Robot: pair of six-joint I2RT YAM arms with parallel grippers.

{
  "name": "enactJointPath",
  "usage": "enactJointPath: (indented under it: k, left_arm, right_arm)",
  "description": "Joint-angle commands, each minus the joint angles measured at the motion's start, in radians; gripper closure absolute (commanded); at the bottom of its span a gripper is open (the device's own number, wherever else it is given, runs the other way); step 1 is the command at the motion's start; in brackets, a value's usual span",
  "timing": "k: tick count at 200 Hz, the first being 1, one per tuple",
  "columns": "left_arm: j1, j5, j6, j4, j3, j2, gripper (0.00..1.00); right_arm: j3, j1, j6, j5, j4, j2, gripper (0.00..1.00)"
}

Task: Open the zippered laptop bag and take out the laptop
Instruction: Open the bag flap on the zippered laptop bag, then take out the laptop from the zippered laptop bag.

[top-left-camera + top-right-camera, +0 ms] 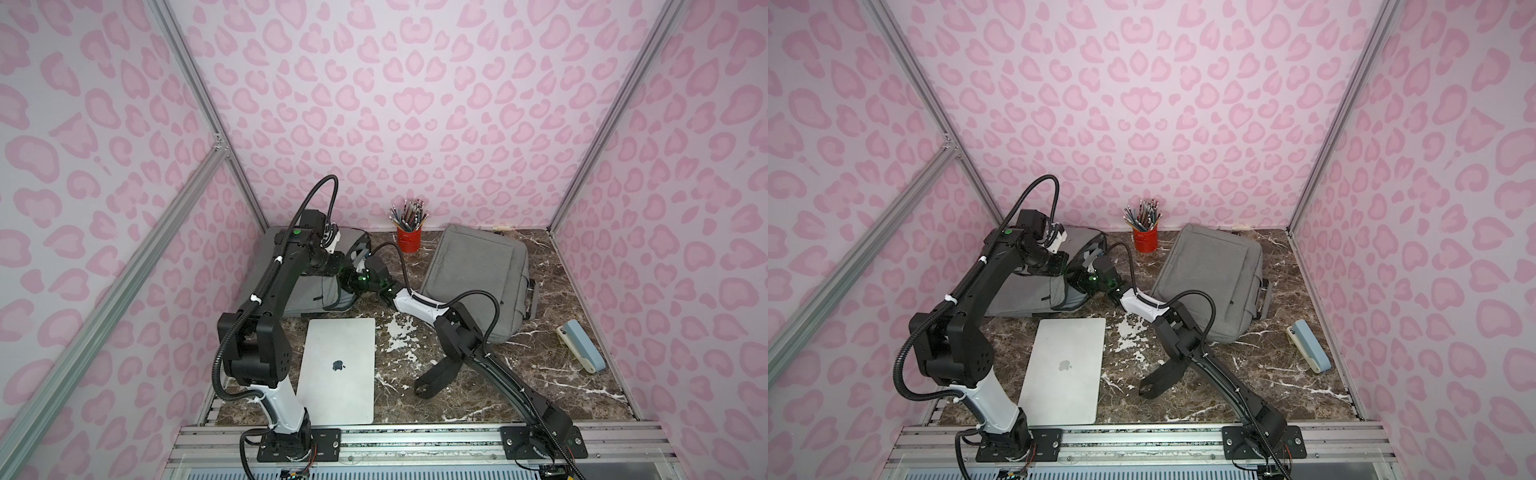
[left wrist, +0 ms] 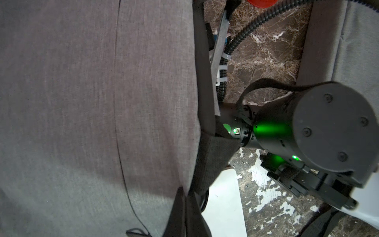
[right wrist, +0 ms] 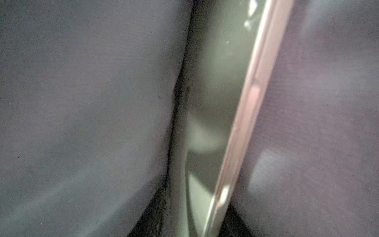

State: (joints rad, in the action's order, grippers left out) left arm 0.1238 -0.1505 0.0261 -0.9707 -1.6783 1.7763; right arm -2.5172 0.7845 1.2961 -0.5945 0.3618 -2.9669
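Bag (image 1: 309, 295): grey, far left on worktop (image 1: 519, 374), mouth toward right hand.
Laptop (image 1: 338, 370): silver, lid shut, flat on worktop just in front of bag.
Left hand (image 2: 185, 207): pressed together at bag's edge.
Right hand (image 1: 358, 257): at bag's mouth; partly open.
Second bag (image 1: 478, 278): grey, well apart, rightward.

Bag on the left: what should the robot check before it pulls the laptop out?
1. Bag unzipped: ok, its mouth gapes.
2. Laptop inside: ok, its edge shows in the right wrist view.
3. Right gripper in the mouth: ok.
4. Right gripper's hold on the laptop: cannot tell.
5. Left gripper shut: ok, it seems to pinch the bag's edge.
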Motion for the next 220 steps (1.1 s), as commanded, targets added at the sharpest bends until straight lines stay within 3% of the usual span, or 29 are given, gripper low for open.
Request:
enactJointPath:
  k: [1,26,59,84,110,220]
  left_arm:
    - [0.0,-0.03,0.0,0.031,0.007,-0.01,0.98]
    - [-0.001,-0.017,0.003,0.032,0.012,-0.014,0.98]
    - [-0.005,0.013,0.014,0.032,0.02,-0.014,0.98]
    - [-0.011,0.052,0.024,0.039,0.036,-0.016,0.98]
    - [-0.021,0.067,0.021,0.056,0.057,-0.018,0.98]
    - [-0.031,0.051,0.0,0.083,0.052,0.019,0.98]
  right_arm:
    - [-0.002,0.005,0.049,0.012,0.127,-0.026,0.68]
    - [-0.019,0.003,0.029,0.012,0.104,-0.021,0.85]
    - [0.015,0.0,-0.039,0.006,0.078,0.045,1.0]
    - [0.127,-0.004,-0.092,0.013,0.09,0.149,1.0]
    - [0.362,-0.016,-0.088,0.03,0.207,0.297,1.0]
    - [1.101,-0.082,-0.083,0.022,0.544,0.774,1.0]
